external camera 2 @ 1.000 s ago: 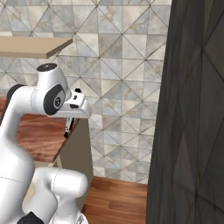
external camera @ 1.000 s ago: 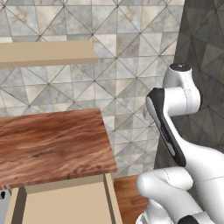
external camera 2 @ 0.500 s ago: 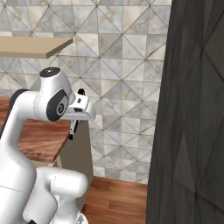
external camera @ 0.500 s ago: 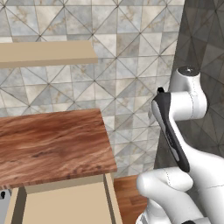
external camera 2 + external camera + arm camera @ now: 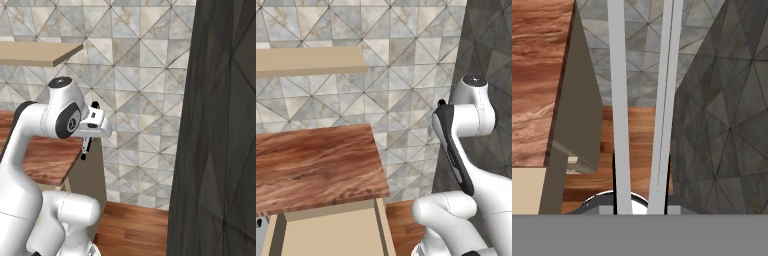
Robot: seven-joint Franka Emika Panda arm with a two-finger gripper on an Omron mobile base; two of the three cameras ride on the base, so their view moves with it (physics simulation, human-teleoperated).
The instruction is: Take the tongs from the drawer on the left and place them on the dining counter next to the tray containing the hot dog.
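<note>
My gripper (image 5: 89, 136) points down beside the right end of a reddish-brown wood-grain counter (image 5: 316, 160) and is shut on the tongs (image 5: 86, 147). They hang below the hand, slim and silver, with a black tip at the bottom. In the hand view the tongs (image 5: 619, 100) run as two pale metal arms from between the fingers to the top edge, over the wooden floor and the tiled wall. I cannot tell whether this slab is the dining counter. A pale beige box, perhaps the drawer (image 5: 331, 235), juts out under the counter's front edge. The tray and the hot dog are out of view.
A dark stone-patterned wall (image 5: 220, 125) stands close on the right. The tiled wall (image 5: 396, 90) lies straight ahead, with a beige shelf (image 5: 306, 61) above the counter. Between counter and dark wall runs a narrow strip of wooden floor (image 5: 130, 225).
The arm has swung a little to the right, carrying the hand and the tongs toward the dark wall. The grip on the tongs is unchanged.
</note>
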